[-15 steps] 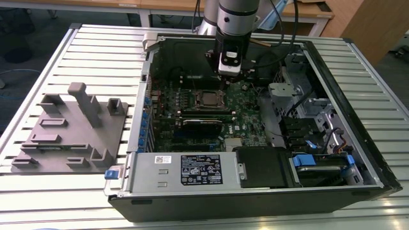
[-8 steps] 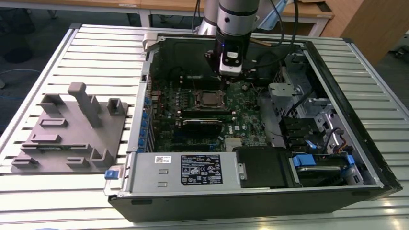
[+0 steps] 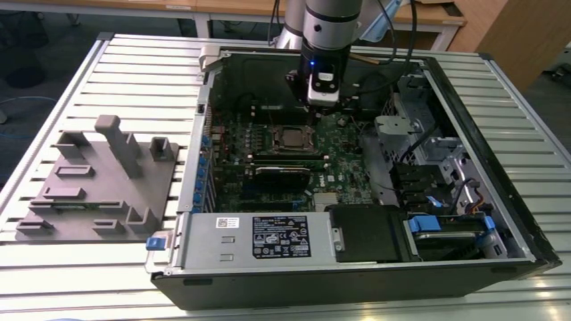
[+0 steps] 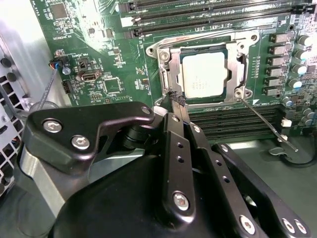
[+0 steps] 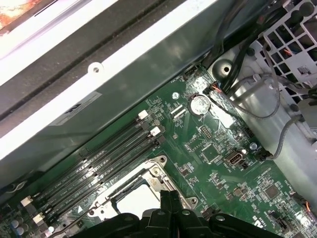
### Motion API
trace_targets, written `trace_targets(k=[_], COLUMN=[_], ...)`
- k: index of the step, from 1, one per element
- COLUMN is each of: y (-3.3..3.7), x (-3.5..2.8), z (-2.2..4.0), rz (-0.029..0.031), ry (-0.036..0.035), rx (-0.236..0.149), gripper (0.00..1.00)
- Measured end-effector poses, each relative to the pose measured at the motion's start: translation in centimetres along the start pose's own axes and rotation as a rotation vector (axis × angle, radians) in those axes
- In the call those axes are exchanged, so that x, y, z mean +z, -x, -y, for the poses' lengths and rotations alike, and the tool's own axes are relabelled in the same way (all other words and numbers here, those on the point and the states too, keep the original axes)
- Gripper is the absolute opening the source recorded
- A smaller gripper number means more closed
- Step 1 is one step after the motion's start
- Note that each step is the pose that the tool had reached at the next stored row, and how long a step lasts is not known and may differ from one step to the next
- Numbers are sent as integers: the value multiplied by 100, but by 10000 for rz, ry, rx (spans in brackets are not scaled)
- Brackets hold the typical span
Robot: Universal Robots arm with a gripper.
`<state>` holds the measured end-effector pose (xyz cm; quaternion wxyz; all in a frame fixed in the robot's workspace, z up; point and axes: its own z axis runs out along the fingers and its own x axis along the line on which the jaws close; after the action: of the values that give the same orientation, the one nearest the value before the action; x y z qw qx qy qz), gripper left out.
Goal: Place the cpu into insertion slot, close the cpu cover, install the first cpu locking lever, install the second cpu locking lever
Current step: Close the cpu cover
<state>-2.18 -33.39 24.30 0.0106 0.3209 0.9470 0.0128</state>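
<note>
In the second wrist view the tool (image 4: 177, 100), fingers pressed together and holding nothing, touches a corner of the cpu cover (image 4: 172, 69). The cover lies shut over the cpu (image 4: 204, 74), which sits in the insertion slot (image 4: 205, 48). Beyond it a thin locking lever (image 4: 270, 124) sticks out, seemingly unlatched. I judge that the lever step is in hand, and that it calls for a steady push under the hook.

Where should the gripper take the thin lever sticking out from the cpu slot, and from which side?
The lever is a thin rod slanting out from a corner of the cover over the board. Probably grip near its free end, coming from above, jaws straddling it.
</note>
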Motion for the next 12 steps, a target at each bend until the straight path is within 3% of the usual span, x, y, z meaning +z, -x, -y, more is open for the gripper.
trace_targets(k=[12], y=[0], x=[1], z=[0], rz=[-18], ry=[12], rx=[-385], gripper=[10])
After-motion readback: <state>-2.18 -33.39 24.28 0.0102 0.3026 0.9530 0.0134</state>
